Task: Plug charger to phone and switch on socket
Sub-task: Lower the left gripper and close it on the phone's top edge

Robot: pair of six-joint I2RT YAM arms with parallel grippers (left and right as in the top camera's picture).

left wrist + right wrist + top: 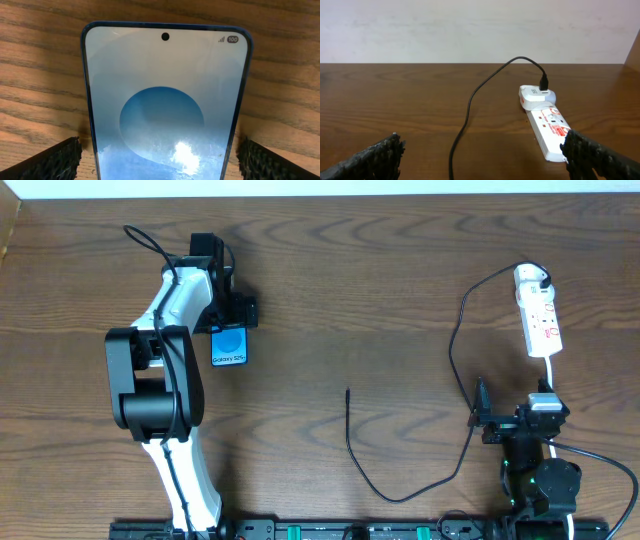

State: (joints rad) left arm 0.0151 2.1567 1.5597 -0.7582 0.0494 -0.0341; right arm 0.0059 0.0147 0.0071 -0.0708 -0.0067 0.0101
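My left claw (162, 160) sits open around the flat blue-screen phone (165, 90), likely to grab it; my right claw (487, 160) is open too.

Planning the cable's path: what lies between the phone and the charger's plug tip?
Nothing: the overhead view shows only bare table between the phone and the charger's plug tip.

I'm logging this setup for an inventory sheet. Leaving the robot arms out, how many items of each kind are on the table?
Phone: 1
Charger cable: 1
White adapter: 1
Power strip: 1
Total: 4
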